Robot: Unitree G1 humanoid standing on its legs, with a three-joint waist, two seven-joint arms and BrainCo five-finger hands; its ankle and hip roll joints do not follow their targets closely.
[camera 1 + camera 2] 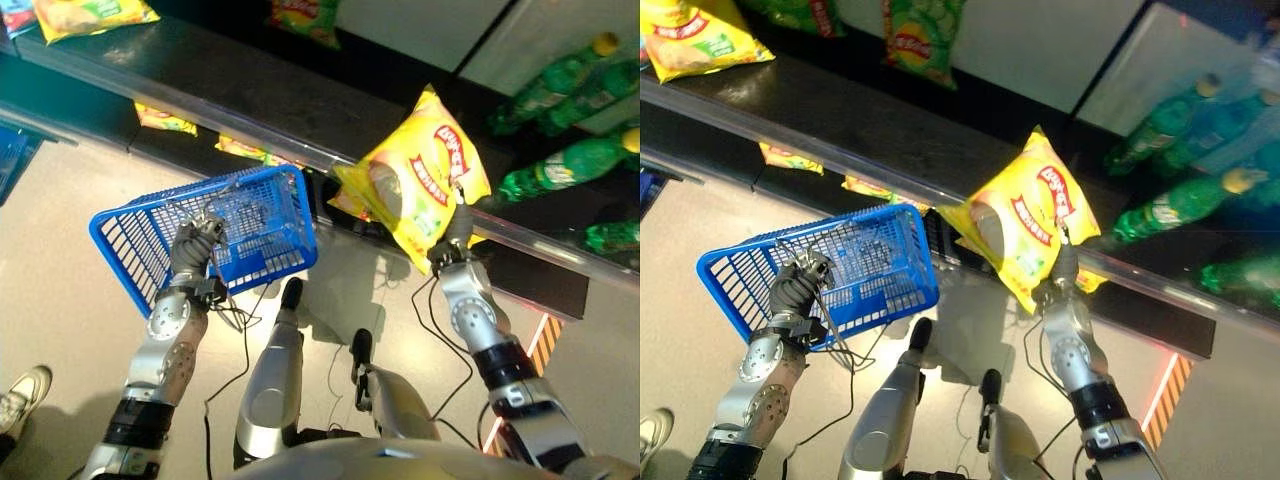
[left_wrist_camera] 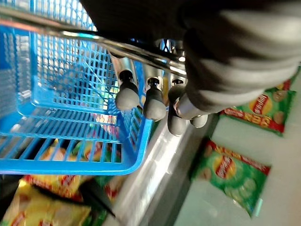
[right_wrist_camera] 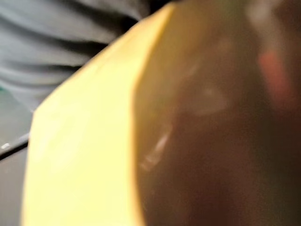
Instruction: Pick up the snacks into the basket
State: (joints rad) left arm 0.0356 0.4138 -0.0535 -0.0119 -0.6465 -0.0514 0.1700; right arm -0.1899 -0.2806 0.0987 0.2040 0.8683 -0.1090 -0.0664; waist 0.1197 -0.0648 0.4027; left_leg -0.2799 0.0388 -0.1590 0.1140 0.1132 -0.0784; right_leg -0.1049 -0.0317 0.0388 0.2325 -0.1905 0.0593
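Left hand: my left hand [image 1: 197, 243] is curled round the metal handle [image 2: 70, 37] of the blue basket [image 1: 120, 235], carrying it low over the floor beside the shelf.
Right hand: my right hand [image 1: 450, 243] holds up a yellow snack bag [image 1: 420, 175] by its lower edge. I judge the fingers are pinched on it, since the bag hangs free of the shelf, though the bag hides the fingertips in my wrist view.
Snack position: the bag is in the air in front of the shelf edge [image 1: 250, 125], well to the right of the basket and not yet over it.
Basket: tilted, its open top facing up and back towards me; I see nothing inside.
Other stock: more yellow snack bags [image 1: 685, 40] and green snack bags [image 1: 915, 45] on the shelves, green bottles [image 1: 575, 165] to the right.
Risk, grip: the hold is at one edge only, so a quick swing could let the slick bag slip out.
Risk, path: carrying it left, the bag may catch on the shelf edge.
Risk, drop: the tilted basket offers a narrow mouth; released early, the bag lands on the floor.
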